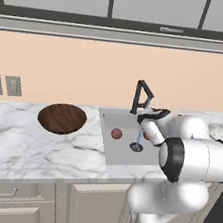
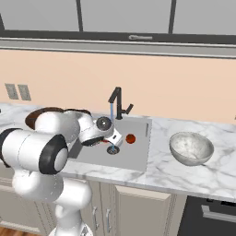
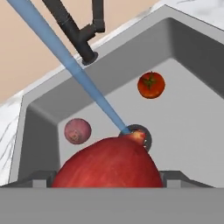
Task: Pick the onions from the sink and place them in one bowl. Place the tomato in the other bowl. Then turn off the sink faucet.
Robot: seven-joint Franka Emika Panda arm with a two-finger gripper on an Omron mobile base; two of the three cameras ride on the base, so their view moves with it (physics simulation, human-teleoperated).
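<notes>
While water streams into the sink (image 3: pixel 192 131), pincer (image 3: pixel 107 183) clamped on deep red onion (image 3: pixel 107 168), mauve onion (image 3: pixel 78 131), tomato (image 3: pixel 151 85) inside.

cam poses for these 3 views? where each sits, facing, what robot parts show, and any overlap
Left base view: behind the arm to its left, facing forward and down at the sink and wooden bowl; the arm rises at lower right.
Right base view: behind the arm to its right, facing the sink and pale bowl; the arm rises at lower left.
Hand view: on the hand, looking along the tool into the basin over a deep red onion.
Shared: all three show the faucet and its running stream; the tomato shows in right base and hand views.
</notes>
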